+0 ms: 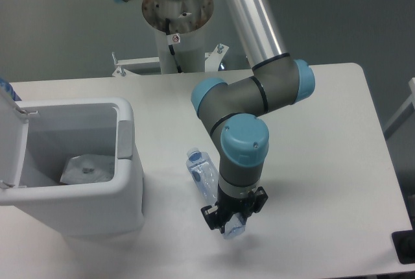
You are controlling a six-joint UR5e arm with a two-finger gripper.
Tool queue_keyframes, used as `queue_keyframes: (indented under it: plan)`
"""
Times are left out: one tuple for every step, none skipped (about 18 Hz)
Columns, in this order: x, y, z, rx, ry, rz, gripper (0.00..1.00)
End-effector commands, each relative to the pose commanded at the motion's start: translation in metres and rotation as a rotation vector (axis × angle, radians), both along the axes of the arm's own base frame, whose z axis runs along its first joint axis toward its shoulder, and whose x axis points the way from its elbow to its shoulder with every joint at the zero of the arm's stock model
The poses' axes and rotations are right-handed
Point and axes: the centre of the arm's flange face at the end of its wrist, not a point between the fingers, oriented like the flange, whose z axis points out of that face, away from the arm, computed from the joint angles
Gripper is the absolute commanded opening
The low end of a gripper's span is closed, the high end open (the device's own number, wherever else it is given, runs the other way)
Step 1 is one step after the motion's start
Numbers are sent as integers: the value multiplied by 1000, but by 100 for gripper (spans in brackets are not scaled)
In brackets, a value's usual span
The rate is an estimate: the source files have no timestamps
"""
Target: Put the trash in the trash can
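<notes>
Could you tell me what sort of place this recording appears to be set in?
Probably a robotics lab or test cell. A robot arm on a pedestal works over a plain white table before bare grey walls. Only staged things are out: a plastic bottle in the gripper and an open white trash can.

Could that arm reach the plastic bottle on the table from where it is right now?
Probably yes. The gripper is already down over the lower end of the bottle, apparently closed on it, with nothing in between. The trash can stands off to the side, out of the way.
</notes>
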Motion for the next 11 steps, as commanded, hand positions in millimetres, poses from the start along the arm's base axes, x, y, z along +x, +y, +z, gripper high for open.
queue_keyframes:
  plan:
    - [0, 0, 1, 0, 0, 0, 54]
    - [0, 0, 1, 1, 2, -1, 54]
    - [0, 0, 3, 3, 4, -3, 53]
    - [-1, 1, 5, 4, 8, -9, 53]
    - [-1, 1, 5, 4, 8, -10, 52]
    - [-2, 0, 6, 5, 10, -12, 52]
    - [-4, -2, 12, 12, 17, -10, 52]
    - [-8, -6, 17, 16, 25, -12, 52]
    - [-9, -6, 19, 20, 28, -20, 52]
    - [-8, -7, 21, 28, 23, -25, 52]
    - [-9, -8, 25, 35, 25, -25, 52]
